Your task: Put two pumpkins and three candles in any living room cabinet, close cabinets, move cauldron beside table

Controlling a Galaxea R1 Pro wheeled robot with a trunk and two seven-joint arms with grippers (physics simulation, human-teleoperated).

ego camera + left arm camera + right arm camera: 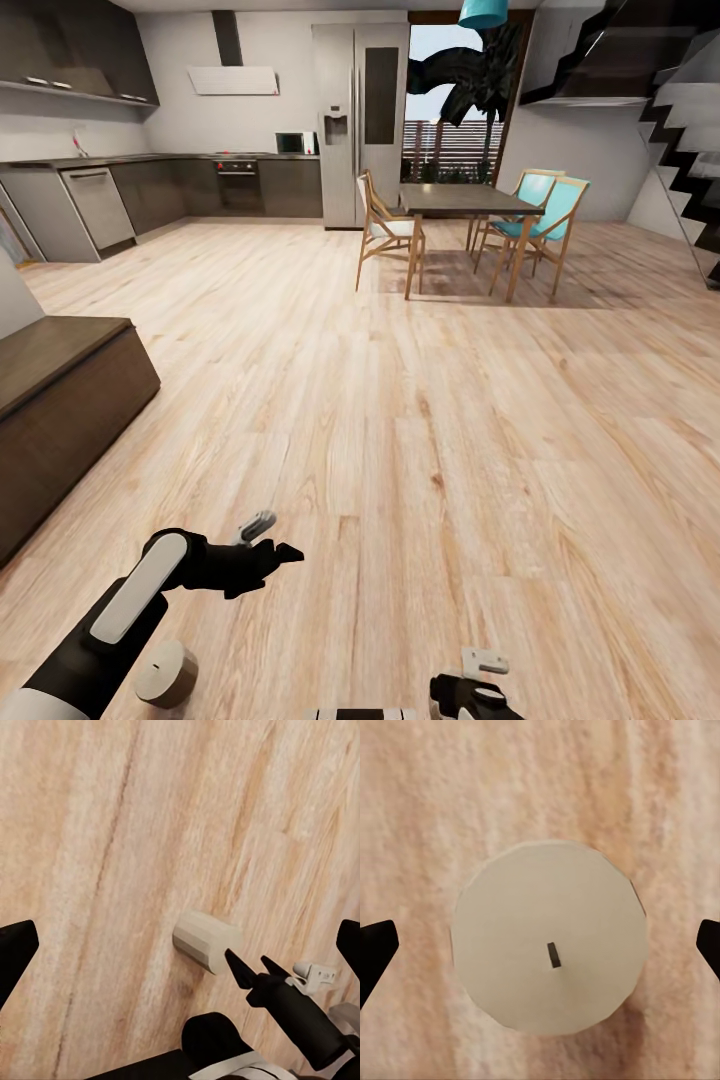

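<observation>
1. We look over a wide wooden floor (430,400) that runs from our arms to the far kitchen and dining area.
2. At the far left stand dark grey kitchen cabinets (150,190), with a tall steel fridge (358,120) to their right.
3. The cabinet (60,410), a low dark brown unit, sits at the left edge, nearer to us than the kitchen; its visible end shows no open drawer.
4. Far right of centre is a dark dining table (465,205) with wooden chairs (390,235) around it, two of them with blue seats.
5. Our left arm (120,610) reaches over the near-left floor. The left pincer (270,545) has its fingers (19,949) spread wide and holds nothing.
6. One candle (167,673) lies on the floor at the near left, just beside the left forearm in the head view; in the left wrist view a candle (206,940) stands upright on the floor.
7. The right pincer (480,690) is at the near edge, right of centre. Its dark fingertips (376,952) stand wide apart, and between them, below on the floor, an upright candle (550,937) shows its round top and short dark wick, ungripped.
</observation>
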